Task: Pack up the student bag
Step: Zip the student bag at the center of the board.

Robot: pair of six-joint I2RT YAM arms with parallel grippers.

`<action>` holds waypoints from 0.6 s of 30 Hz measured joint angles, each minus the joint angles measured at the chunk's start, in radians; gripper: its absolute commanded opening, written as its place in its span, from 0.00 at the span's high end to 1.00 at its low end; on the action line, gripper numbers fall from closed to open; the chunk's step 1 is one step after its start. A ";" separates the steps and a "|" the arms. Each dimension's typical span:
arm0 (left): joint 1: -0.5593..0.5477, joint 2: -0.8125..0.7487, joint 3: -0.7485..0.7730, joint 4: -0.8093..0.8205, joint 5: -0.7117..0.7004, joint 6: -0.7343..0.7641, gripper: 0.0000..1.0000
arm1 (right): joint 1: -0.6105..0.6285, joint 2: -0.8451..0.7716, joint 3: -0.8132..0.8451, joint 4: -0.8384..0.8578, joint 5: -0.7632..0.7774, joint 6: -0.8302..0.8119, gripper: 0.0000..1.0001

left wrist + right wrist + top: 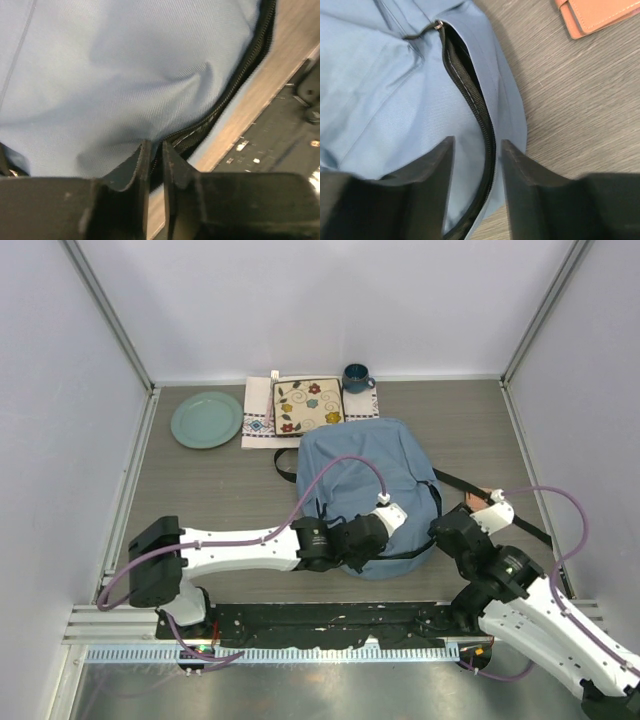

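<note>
Two arms reach onto the student bag [360, 470], which lies flat in the middle of the tabletop [200, 490]. From overhead, the left end effector [156, 146] sits at the bag's near edge and the right end effector [477, 142] at its near right corner. That view does not show how far either is parted.

The left wrist view does. Its fingers stand almost together, with only a thin slit between them, right at the bag's dark zipper [240, 75]. Whether fabric is nipped in that slit cannot be told.

The right wrist view shows its fingers clearly apart and gripping nothing. The gaping zipper line runs between them, and the zipper pull [437, 26] lies further along. A brown case [600, 15] lies on the tabletop just right of the bag, plain here and only a sliver from overhead.

Only the overhead camera takes in what lies beyond the bag. A teal plate [207, 419] sits to the far left. Next to it a white embroidered cloth [258, 420] carries a flowered square plate [309, 405], with a dark blue mug [356, 377] beside it.
</note>
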 measured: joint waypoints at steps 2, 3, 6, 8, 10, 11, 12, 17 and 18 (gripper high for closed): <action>0.000 -0.027 -0.012 0.001 0.052 -0.028 0.43 | 0.000 -0.044 0.020 -0.037 0.011 0.003 0.34; 0.000 -0.043 -0.019 0.002 0.072 -0.041 0.38 | 0.000 -0.063 0.034 -0.053 0.017 0.003 0.31; 0.000 -0.112 -0.042 0.009 0.087 -0.074 0.12 | 0.000 -0.098 0.098 -0.098 0.043 0.006 0.25; 0.001 -0.183 -0.061 0.009 0.046 -0.100 0.01 | 0.000 -0.106 0.137 -0.119 0.063 0.008 0.22; 0.008 -0.252 -0.072 0.008 -0.002 -0.122 0.00 | 0.000 -0.106 0.156 -0.126 0.079 0.010 0.21; 0.024 -0.288 -0.075 0.008 -0.023 -0.137 0.00 | 0.000 -0.103 0.158 -0.130 0.083 0.013 0.19; 0.051 -0.319 -0.079 0.008 -0.041 -0.153 0.01 | 0.000 -0.097 0.158 -0.138 0.084 0.016 0.18; 0.314 -0.399 -0.155 0.009 -0.063 -0.256 0.00 | 0.000 -0.013 0.130 -0.139 0.052 0.036 0.16; 0.335 -0.402 -0.176 0.008 -0.060 -0.272 0.01 | 0.000 0.004 0.119 -0.137 0.041 0.039 0.15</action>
